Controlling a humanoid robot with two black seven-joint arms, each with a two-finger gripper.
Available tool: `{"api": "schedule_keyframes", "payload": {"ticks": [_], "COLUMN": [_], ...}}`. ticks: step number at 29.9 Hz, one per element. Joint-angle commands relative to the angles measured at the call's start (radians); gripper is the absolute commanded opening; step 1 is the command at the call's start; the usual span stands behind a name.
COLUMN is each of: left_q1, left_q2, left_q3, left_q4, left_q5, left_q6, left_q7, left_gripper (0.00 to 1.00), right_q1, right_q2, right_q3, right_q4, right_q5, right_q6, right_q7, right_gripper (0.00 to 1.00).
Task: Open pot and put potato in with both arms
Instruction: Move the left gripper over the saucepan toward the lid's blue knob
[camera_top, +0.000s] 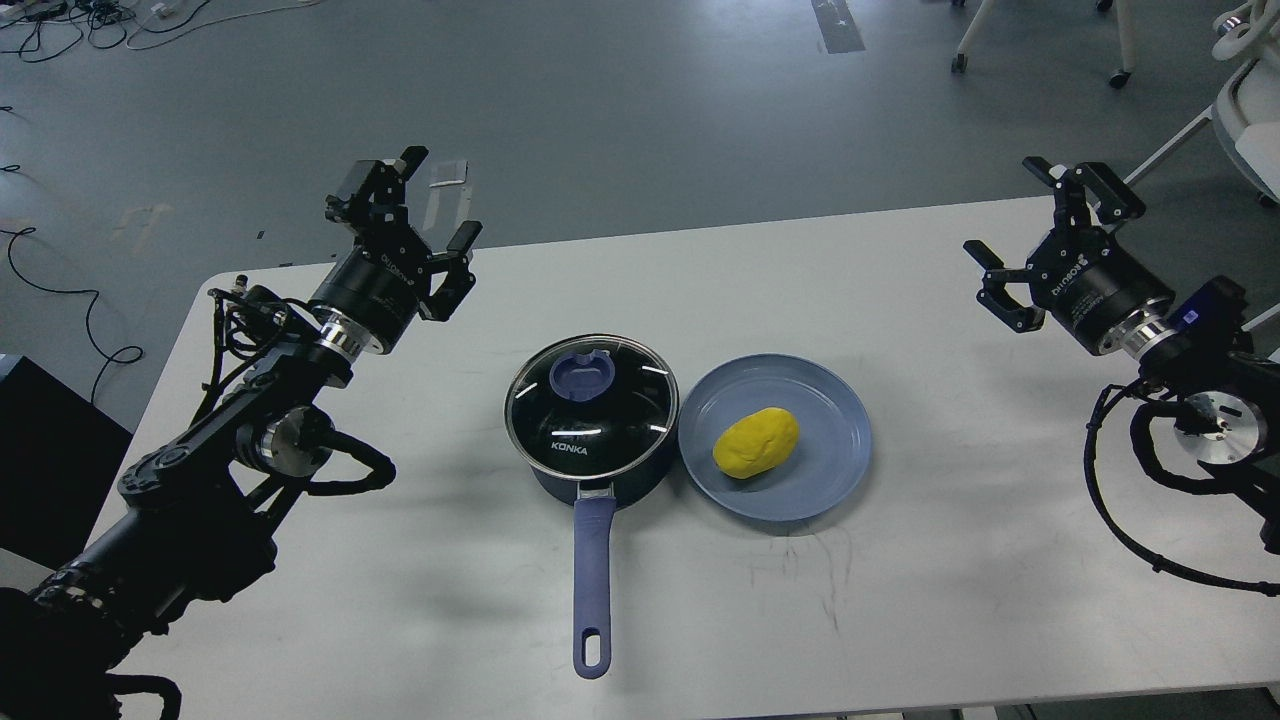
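Nearest the viewer, the pot (592, 425) sends its long blue-purple handle (592, 570) toward 6 o'clock, ending in a hanging hole; this axis runs straight toward the robot. The body is dark navy, capped by a domed glass lid (591, 405) with a bright metal rim and a round blue knob (583, 375) at its centre; the lid is still seated. Just beside the pot at its 3 o'clock, rims almost touching, a shallow matte blue plate (820, 470) carries the potato (756, 442), a smooth, lumpy yellow ovoid with its long axis toward 2 o'clock. Farther off, the left gripper (405, 225) hangs at the knob's 10 o'clock, fingers spread, holding nothing. The right gripper (1050, 235) hangs at the potato's 2 o'clock, likewise spread and empty. The left is judged nearer the knob, the right nearer the potato. All rest on a white, lightly scuffed table (950, 600).
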Motion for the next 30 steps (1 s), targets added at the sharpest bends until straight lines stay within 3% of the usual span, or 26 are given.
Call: {"api": "schedule_keyframes", "payload": {"ticks": [1,4,9,12,20,26,30], "left_q1": [-0.001,-0.018,-0.077,-0.131,-0.244,-0.277,-0.294], "left_q2": [0.050,0.077,0.131,0.191,0.251,0.240,0.235], "left_q3": [0.003,0.011,0.002,-0.001,0.008,0.042,0.127], "left_q4": [-0.001,-0.002,-0.125,-0.272,-0.608,-0.627,-0.622], "left_q5": [0.018,0.043,0.146,0.317,0.959,1.424,1.569], "left_q6": [-0.023,-0.147,-0.151,-0.151,-0.151,-0.150,-0.121], "left_q7": [0.000,0.000,-0.012,-0.023,-0.024,-0.024,-0.024], "left_gripper": [0.98,0.98,0.98,0.98,0.98,0.98,0.98], "right_q1": [0.002,0.002,0.000,0.002,-0.004,-0.003,-0.003], "right_q2": [0.000,0.000,-0.003,-0.005,-0.009,-0.011,-0.011], "right_q3": [-0.002,-0.002,-0.002,-0.002,-0.022,-0.025,-0.028], "right_q4": [0.001,0.003,0.004,0.004,0.004,0.006,0.006], "right_q5": [-0.003,-0.003,-0.004,-0.009,-0.015,-0.015,-0.015], "right_q6": [0.001,0.001,0.001,0.001,0.001,0.001,0.001], "right_q7": [0.000,0.000,0.000,0.000,0.000,0.000,0.000], "right_gripper": [1.00,1.00,1.00,1.00,1.00,1.00,1.00]}}
